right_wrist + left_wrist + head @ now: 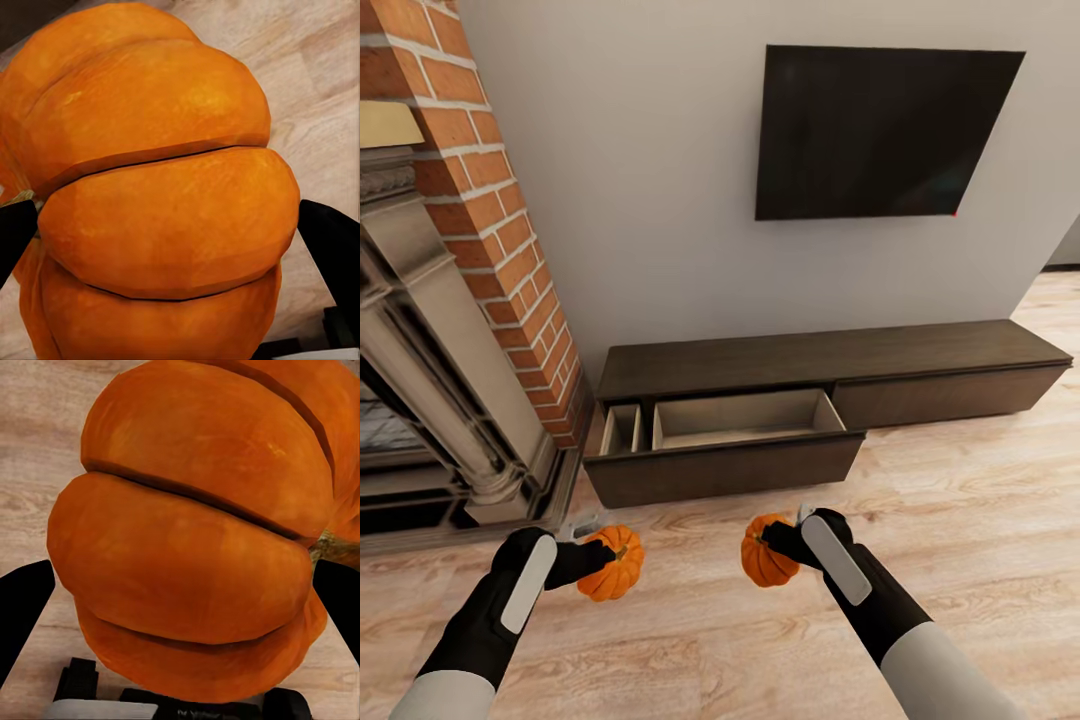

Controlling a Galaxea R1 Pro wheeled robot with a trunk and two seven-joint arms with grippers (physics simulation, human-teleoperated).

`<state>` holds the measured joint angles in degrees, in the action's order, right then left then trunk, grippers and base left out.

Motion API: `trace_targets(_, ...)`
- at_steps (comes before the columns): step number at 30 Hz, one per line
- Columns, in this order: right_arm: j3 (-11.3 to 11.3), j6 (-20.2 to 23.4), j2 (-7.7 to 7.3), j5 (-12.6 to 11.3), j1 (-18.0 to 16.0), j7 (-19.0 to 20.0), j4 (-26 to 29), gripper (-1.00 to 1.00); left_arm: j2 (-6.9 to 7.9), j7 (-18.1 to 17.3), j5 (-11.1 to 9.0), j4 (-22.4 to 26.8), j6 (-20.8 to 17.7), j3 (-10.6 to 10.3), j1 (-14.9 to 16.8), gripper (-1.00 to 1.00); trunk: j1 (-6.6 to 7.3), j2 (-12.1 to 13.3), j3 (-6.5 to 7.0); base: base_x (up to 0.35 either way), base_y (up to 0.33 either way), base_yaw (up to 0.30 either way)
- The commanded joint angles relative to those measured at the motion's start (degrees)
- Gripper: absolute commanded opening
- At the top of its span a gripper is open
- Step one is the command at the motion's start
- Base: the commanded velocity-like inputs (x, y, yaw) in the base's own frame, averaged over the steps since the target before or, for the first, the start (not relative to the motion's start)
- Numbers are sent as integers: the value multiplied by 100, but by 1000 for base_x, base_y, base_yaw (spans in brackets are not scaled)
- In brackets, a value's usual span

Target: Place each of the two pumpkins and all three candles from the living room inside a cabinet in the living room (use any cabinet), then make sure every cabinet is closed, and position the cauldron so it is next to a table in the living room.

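Each arm carries an orange ribbed pumpkin above the wooden floor. My left gripper (pixel 592 556) is shut on one pumpkin (pixel 614 563); up close that pumpkin (pixel 195 540) sits between the black fingers (pixel 22 615). My right gripper (pixel 780 545) is shut on the other pumpkin (pixel 765 552), which (pixel 157 202) bulges between its black fingers (pixel 334 247). Ahead stands the long low dark-brown cabinet (pixel 920 365) against the wall. Its left drawer (pixel 730 465) is pulled out, with pale beige compartments that look bare. Candles, cauldron and table are out of view.
A brick fireplace (pixel 470 300) with a stone surround stands at the left, close to the cabinet's left end. A black television (pixel 880 130) hangs on the grey wall above the cabinet. Wooden floor (pixel 980 520) spreads between me and the cabinet and off to the right.
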<state>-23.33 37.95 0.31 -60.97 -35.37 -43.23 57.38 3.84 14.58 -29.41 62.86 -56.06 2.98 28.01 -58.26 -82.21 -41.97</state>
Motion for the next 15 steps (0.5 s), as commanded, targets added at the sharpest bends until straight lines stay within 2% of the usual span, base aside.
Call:
trace_targets(1,-12,11,-1,-36,-5,-56,8,-100,-13,68,-66,32,-19,-12,20,-100,23,39,13,0,0,0)
trace_targets(3,-15,16,-3,-36,-5,-48,11,-100,-106,98,-54,152,-27,-47,97,-100,67,119,49,0,0,0)
trace_targets(6,-20,18,-4,-31,-5,-46,15,-100,-334,235,-19,236,-28,-76,315,-100,132,239,103,0,0,0)
trace_targets(8,-22,25,-5,-29,-5,-50,16,-100,-430,606,-25,248,-25,-75,412,-100,176,320,139,0,0,0)
trace_targets(11,-22,119,-5,-27,-5,-53,18,-100,-493,1146,-81,214,-15,-72,446,-100,242,440,193,0,0,0)
trace_targets(15,-22,230,2,61,-5,-61,19,-100,-615,1404,-72,-52,-11,-81,451,-100,308,560,247,0,0,0)
